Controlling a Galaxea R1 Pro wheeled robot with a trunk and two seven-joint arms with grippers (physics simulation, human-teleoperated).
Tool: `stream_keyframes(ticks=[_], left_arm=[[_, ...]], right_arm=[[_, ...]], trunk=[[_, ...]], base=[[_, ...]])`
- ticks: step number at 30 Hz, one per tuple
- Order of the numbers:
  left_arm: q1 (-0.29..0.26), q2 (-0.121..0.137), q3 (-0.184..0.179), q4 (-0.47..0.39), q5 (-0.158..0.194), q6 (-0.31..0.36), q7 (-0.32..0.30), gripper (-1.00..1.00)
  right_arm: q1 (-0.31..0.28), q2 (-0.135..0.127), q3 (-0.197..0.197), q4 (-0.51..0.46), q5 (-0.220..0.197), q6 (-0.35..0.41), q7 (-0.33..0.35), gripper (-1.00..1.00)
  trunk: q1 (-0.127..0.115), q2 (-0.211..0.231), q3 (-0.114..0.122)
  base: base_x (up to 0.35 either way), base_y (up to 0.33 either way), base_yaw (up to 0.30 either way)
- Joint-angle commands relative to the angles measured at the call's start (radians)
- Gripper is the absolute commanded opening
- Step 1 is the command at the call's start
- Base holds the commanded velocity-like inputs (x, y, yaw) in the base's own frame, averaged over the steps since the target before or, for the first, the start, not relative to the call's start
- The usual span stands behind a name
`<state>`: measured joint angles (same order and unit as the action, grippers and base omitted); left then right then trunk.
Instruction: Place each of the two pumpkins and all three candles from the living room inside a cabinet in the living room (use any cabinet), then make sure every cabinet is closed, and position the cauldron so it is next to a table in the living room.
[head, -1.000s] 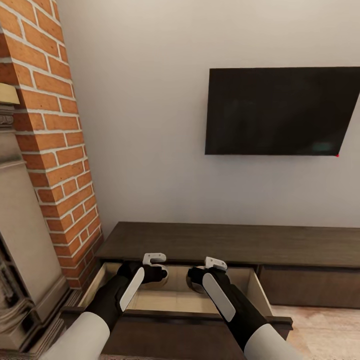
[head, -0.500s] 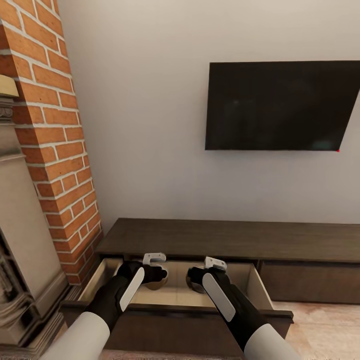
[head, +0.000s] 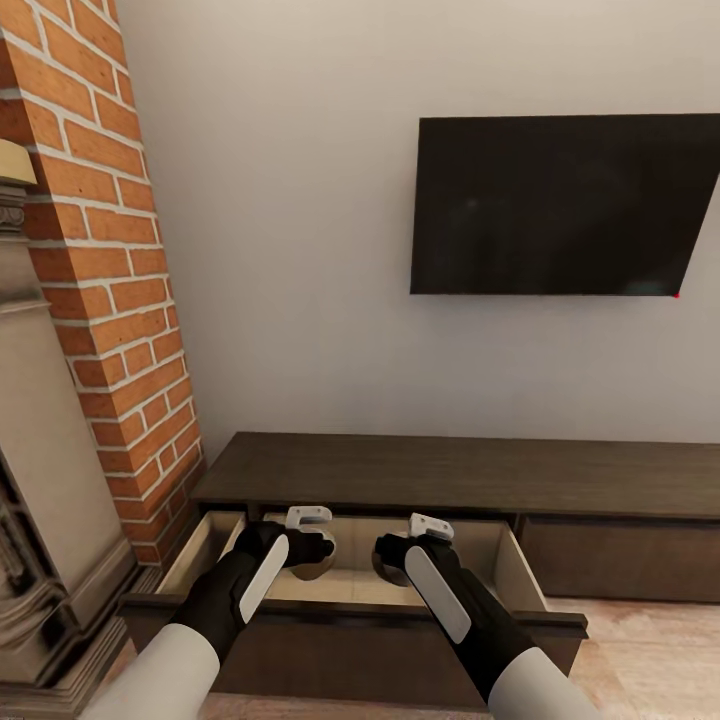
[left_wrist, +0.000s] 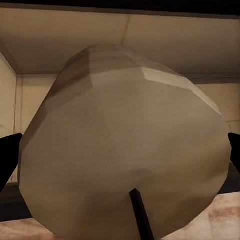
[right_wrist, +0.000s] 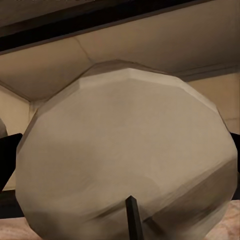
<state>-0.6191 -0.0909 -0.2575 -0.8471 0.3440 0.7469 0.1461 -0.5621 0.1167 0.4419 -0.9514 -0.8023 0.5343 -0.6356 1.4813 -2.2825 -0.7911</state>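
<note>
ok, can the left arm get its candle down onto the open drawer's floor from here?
Probably yes. The left claw holds its candle over the open drawer, with bare drawer floor visible beyond it and the right claw off to the side.

A dark flat television (head: 560, 205) hangs on the pale grey wall (head: 290, 250). A red brick column (head: 110, 270) stands beside what seems a carved stone fireplace surround (head: 40, 480). Pale wood flooring (head: 650, 650) shows lower down.
</note>
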Motion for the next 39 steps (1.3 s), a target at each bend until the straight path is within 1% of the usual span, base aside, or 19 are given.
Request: stream_keyframes(ticks=[1, 13, 18, 26, 39], left_arm=[[-0.001, 0.0, -0.002, -0.001, 0.011, 0.003, 0.009, -1.0], [-0.001, 0.0, -0.003, -0.001, 0.009, 0.003, 0.009, -1.0], [-0.001, 0.001, -0.003, -0.001, 0.009, 0.003, 0.009, -1.0], [-0.001, 0.001, -0.003, -0.001, 0.009, 0.003, 0.009, -1.0], [-0.001, 0.002, -0.003, -0.001, 0.011, 0.004, 0.008, -1.0]], right_arm=[[-0.001, -0.001, 0.002, -0.001, -0.008, 0.001, -0.009, -1.0], [-0.001, -0.002, 0.002, -0.003, -0.008, 0.001, -0.009, -1.0], [-0.001, -0.002, 0.003, -0.004, -0.008, 0.002, -0.009, -1.0], [-0.001, -0.002, 0.027, -0.003, -0.008, 0.001, -0.008, -1.0], [-0.001, -0.002, 0.029, -0.003, -0.008, 0.001, -0.007, -1.0]], trunk=[[0.0, -0.001, -0.001], [0.0, -0.001, -0.001], [0.0, -0.001, -0.001], [0.0, -0.001, -0.001], [0.0, -0.001, -0.001]], base=[[0.0, 0.0, 0.0], [0.065, 0.037, 0.0], [0.153, 0.068, 0.0], [0.119, 0.009, 0.0], [0.067, 0.028, 0.0]])
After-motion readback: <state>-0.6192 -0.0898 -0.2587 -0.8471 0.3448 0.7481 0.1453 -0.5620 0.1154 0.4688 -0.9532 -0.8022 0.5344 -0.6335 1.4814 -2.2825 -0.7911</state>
